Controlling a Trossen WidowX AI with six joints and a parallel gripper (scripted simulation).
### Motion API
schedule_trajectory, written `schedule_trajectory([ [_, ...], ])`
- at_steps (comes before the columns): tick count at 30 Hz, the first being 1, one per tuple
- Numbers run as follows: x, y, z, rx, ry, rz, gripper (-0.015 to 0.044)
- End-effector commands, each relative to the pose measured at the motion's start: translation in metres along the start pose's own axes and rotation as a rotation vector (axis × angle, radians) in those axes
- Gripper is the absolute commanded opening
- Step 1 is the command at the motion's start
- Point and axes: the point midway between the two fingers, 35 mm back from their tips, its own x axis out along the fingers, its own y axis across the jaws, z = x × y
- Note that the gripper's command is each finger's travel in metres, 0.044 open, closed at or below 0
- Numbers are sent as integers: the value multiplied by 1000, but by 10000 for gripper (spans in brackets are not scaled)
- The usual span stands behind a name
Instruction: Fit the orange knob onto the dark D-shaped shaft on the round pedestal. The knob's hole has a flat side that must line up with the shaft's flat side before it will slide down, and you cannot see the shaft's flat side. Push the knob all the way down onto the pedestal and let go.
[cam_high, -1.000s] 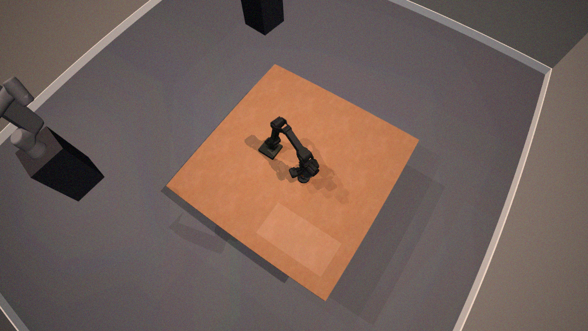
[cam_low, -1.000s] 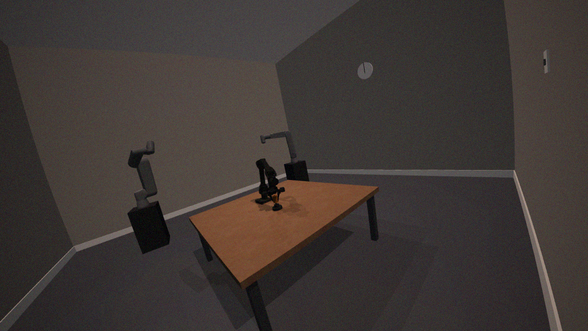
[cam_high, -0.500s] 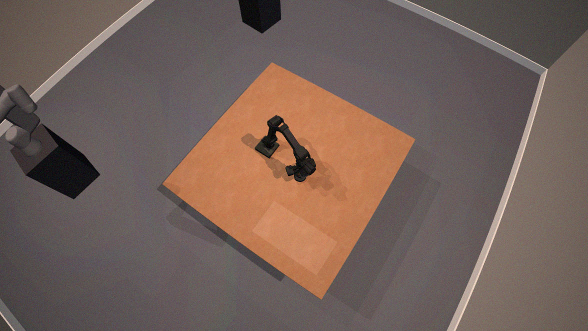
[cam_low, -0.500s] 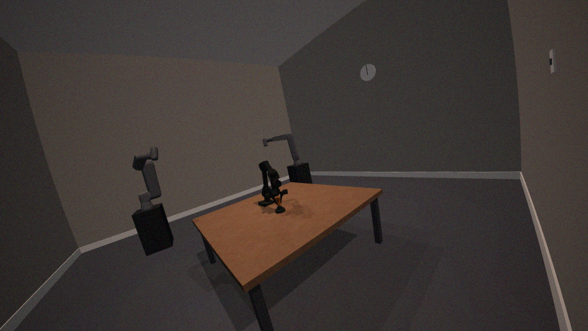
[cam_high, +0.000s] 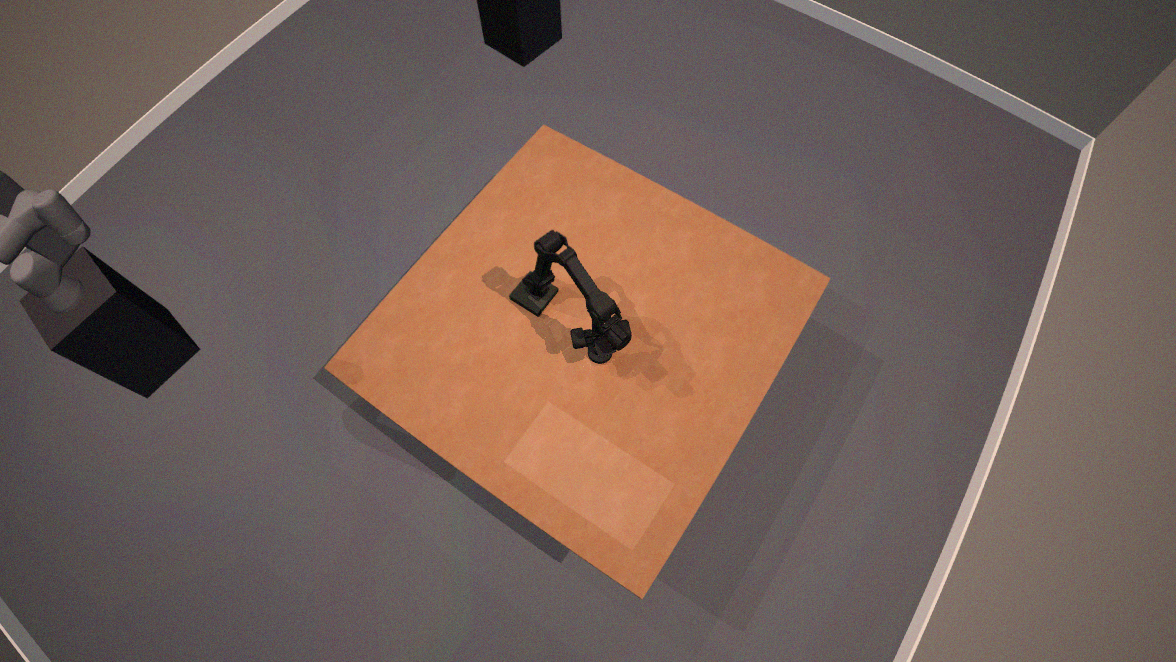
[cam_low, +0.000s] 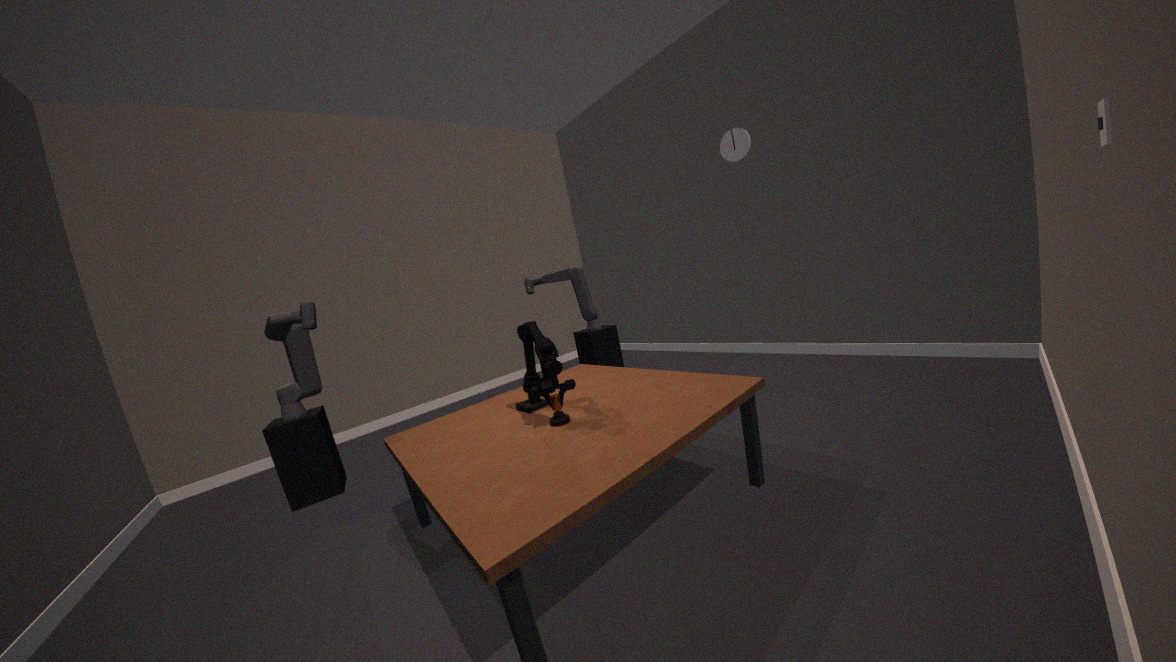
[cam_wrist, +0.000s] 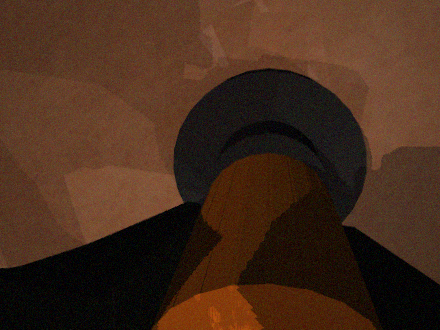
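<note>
The orange knob (cam_wrist: 260, 225) (cam_low: 556, 402) stands roughly upright between the fingers of my gripper (cam_wrist: 267, 228) (cam_low: 557, 400), which is shut on it. The dark round pedestal (cam_wrist: 270, 97) (cam_low: 559, 419) (cam_high: 599, 356) stands on the table below the knob. In the wrist view the knob's lower end lies in front of the pedestal's middle. The shaft is hidden behind the knob. In the exterior view the knob is just above the pedestal; how much space is between them is too small to tell. In the top view the arm hides the knob.
The wooden table (cam_high: 460, 328) (cam_low: 493, 460) carries my arm's square base (cam_high: 533, 296) (cam_low: 530, 406) behind the pedestal. A pale rectangle (cam_high: 589, 474) shows on the table top in the top view. Grey arms on black stands (cam_low: 306, 460) (cam_low: 599, 347) are beyond the table.
</note>
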Motion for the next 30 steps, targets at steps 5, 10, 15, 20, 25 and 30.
schedule_trajectory([
  [5, 2, 1, 1, 4, 0, 3, 0],
  [10, 1, 1, 1, 4, 0, 3, 0],
  [15, 2, 1, 0, -25, 0, 3, 0],
  [20, 2, 1, 1, -34, 0, 3, 0],
  [25, 2, 1, 1, -34, 0, 3, 0],
  [30, 2, 1, 1, -34, 0, 3, 0],
])
